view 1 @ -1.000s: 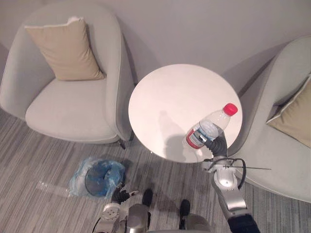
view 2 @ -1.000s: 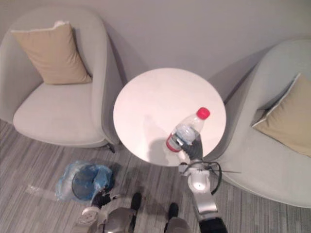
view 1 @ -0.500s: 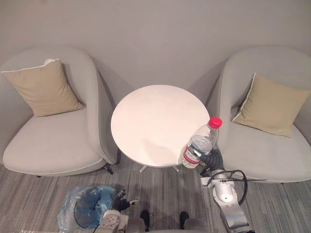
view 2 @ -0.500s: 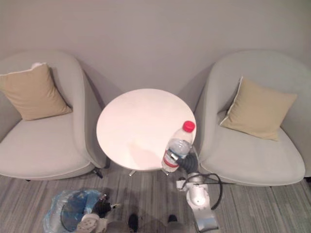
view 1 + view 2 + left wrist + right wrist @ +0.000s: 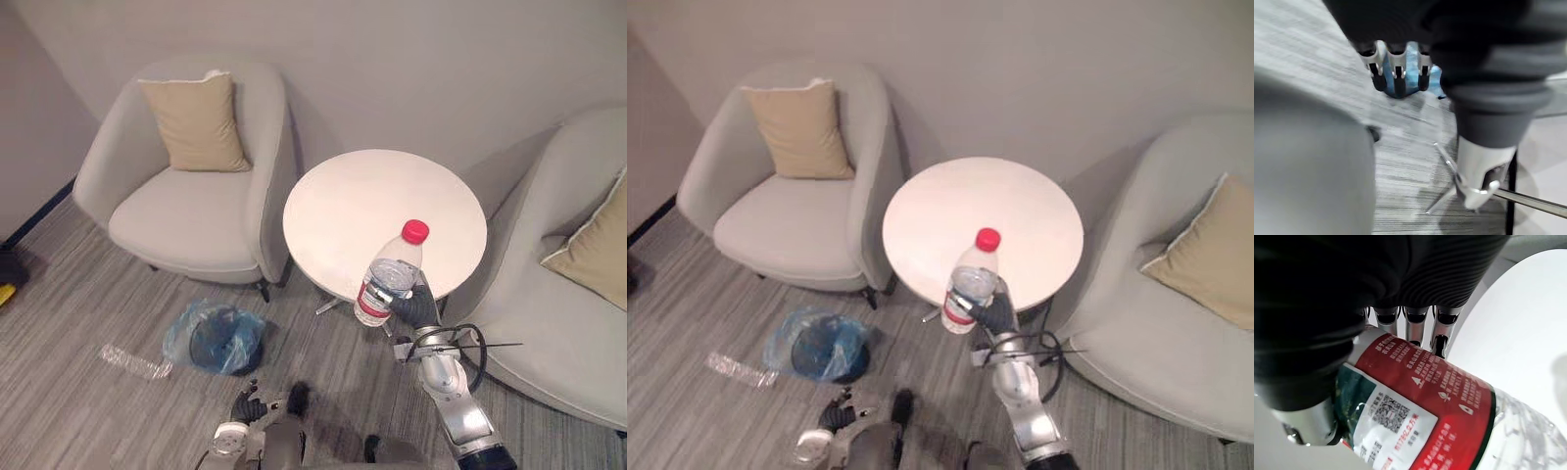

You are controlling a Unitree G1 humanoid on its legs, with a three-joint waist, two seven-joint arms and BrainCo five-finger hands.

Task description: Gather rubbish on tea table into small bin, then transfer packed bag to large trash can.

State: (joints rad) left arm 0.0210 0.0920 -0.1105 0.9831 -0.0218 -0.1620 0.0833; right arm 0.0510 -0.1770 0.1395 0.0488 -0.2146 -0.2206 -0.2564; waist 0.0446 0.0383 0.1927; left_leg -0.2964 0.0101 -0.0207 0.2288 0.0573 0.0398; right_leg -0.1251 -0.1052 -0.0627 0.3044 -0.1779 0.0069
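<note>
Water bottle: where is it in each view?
Left eye view: water bottle lower centre, in the right hand by the round white table.
Right eye view: water bottle centre, same grip.
Right wrist view: water bottle, red label close up.
Left wrist view: blue bin bag instead.
Shared landmark: the round white table.

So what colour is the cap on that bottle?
Red. The cap on the bottle shows best in the left eye view.

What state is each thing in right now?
water bottle, capped, held up off the table
right hand, shut round the water bottle
tea table, top bare
small bin, on the floor, blue bag open
clear plastic litter, flat on the floor
left hand, idle near the floor
</note>
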